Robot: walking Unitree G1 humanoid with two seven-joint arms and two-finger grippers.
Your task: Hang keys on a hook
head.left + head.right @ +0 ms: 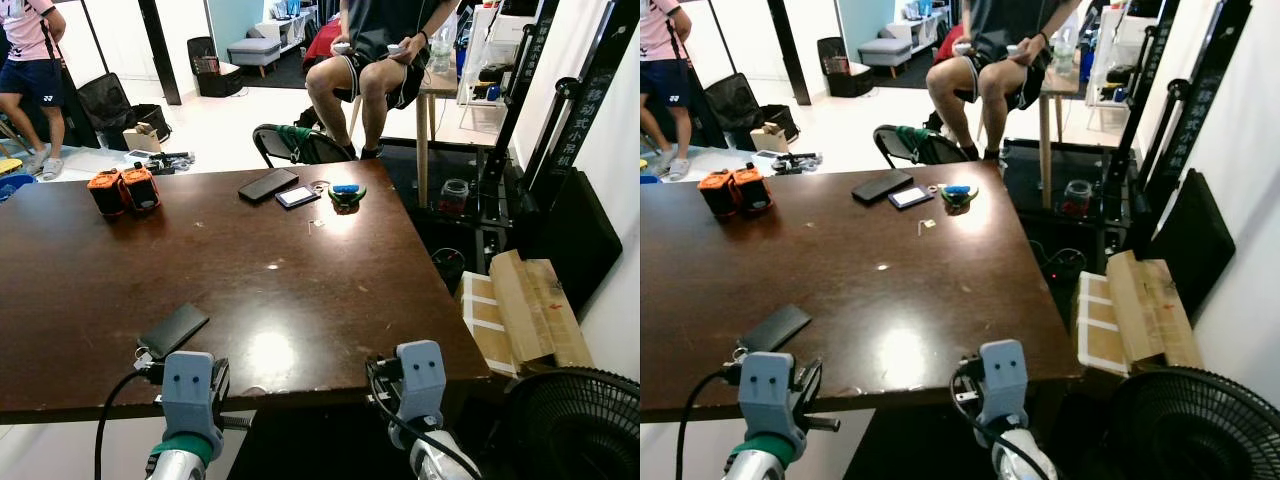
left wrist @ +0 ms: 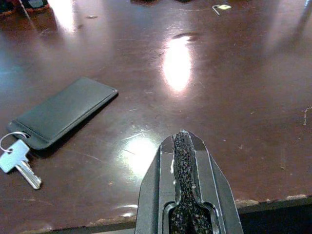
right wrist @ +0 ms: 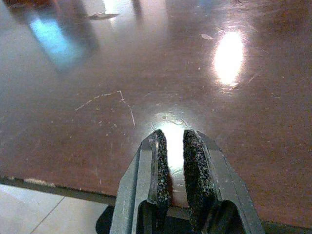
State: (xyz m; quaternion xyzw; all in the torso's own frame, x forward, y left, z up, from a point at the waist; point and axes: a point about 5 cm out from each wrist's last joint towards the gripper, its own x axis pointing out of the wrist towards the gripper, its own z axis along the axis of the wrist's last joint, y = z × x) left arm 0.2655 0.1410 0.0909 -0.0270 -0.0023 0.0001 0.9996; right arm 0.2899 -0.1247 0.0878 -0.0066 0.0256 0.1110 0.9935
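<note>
- The large dark brown wooden table (image 1: 250, 290) spans my view. I stand at its near edge, both arms low in front of me.
- Far end of the table: two orange and black blocks (image 1: 124, 190), a black phone (image 1: 267, 184), a second smaller phone with a lit screen (image 1: 297, 196), and a green and blue object (image 1: 346, 194). A small white hook-like piece (image 2: 220, 7) lies alone further in; too small to say whether it is the hook the task means.
- My left gripper (image 2: 182, 146) hangs at the near table edge, its two black pads pressed together, nothing between them.
- My right gripper (image 3: 174, 146) sits at the same edge further right, pads a narrow slit apart, holding nothing.
- The flat black rectangular key fob (image 2: 61, 112) lies flat near the front left, just beyond and to the left of my left gripper.
- The small silver key (image 2: 17, 158) on its thin wire ring is attached at the fob's near end and touches the tabletop.
- Orientation: the fob's long axis runs diagonally, from near-left to far-right. The ring end points toward me and the blade points at the table edge.
- Step, as I judge it: keys lie loose on the table and no hook holds them. This fits a reach-and-grasp stage. My next move calls for spreading the left pads and closing on the fob's near end or ring.
</note>
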